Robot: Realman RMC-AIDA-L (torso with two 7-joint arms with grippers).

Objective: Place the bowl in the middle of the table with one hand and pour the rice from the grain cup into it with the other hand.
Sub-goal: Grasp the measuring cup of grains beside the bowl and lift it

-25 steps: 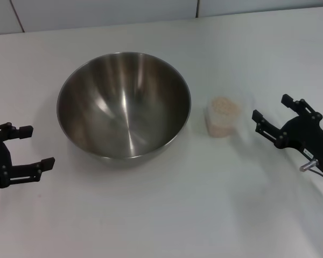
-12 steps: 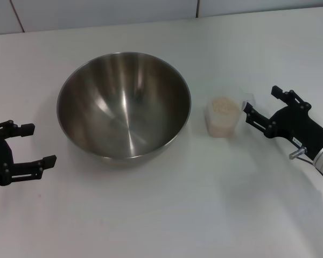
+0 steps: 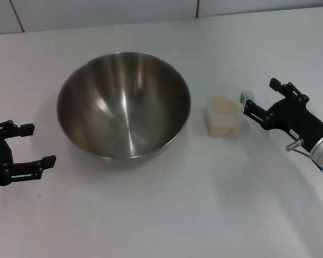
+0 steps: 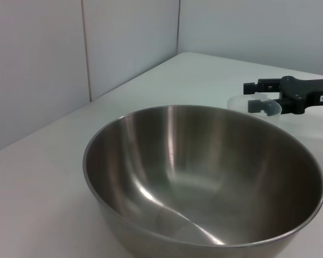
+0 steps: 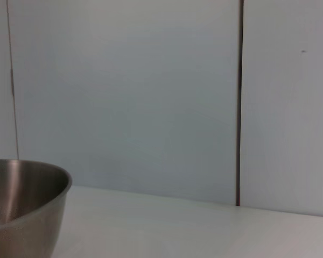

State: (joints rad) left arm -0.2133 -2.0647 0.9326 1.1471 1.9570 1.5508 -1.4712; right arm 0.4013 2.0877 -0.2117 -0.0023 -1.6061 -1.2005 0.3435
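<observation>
Head view: big shiny steel mixing bowl (image 3: 124, 105) sits mid white table (image 3: 167, 215), w/ nothing inside. Small clear plastic grain cup (image 3: 223, 115) beside it holds beige rice (image 3: 222, 105). Right gripper (image 3: 258, 99) spread wide at cup; left gripper (image 3: 36, 144) spread too, idle near bowl.

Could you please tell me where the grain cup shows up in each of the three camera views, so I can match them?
Head view: the grain cup stands right of centre, between the bowl and the open right gripper.
Left wrist view: only its clear rim shows, beyond the bowl's far edge, at the right gripper.
Right wrist view: not in it.
Shared landmark: the steel bowl, visible in all three.
</observation>
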